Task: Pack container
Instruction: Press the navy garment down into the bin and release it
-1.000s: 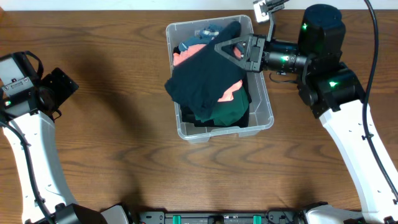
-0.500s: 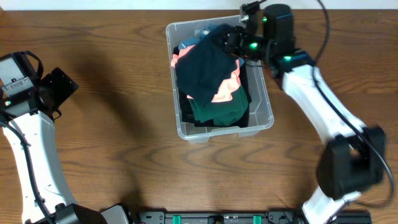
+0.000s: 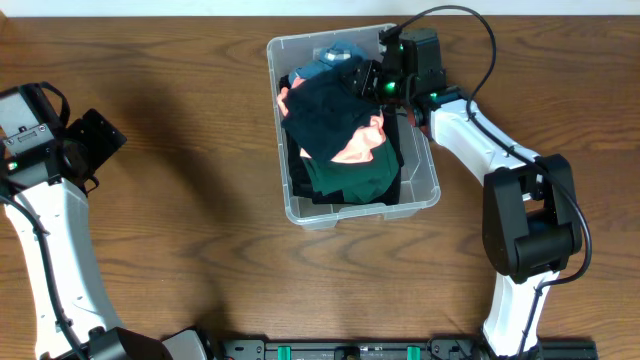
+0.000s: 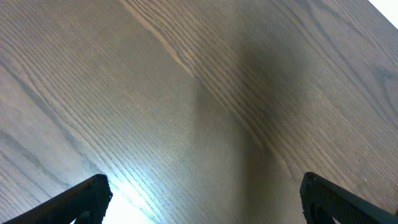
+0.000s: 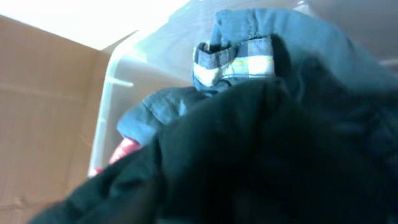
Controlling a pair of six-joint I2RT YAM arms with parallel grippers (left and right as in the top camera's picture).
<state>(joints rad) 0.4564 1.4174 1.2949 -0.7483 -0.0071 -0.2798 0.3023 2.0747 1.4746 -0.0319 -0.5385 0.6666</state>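
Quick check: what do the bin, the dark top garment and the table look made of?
Container: clear, glossy, rigid-looking plastic with see-through walls. Dark garment: soft matte fabric, draping in folds. Table: wood or wood-look laminate; visible grain, slight sheen.

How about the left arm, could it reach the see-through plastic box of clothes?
Probably yes: only bare wooden table lies between the open left gripper and the clear plastic container, though it looks a long stretch and the right arm crowds the far side.
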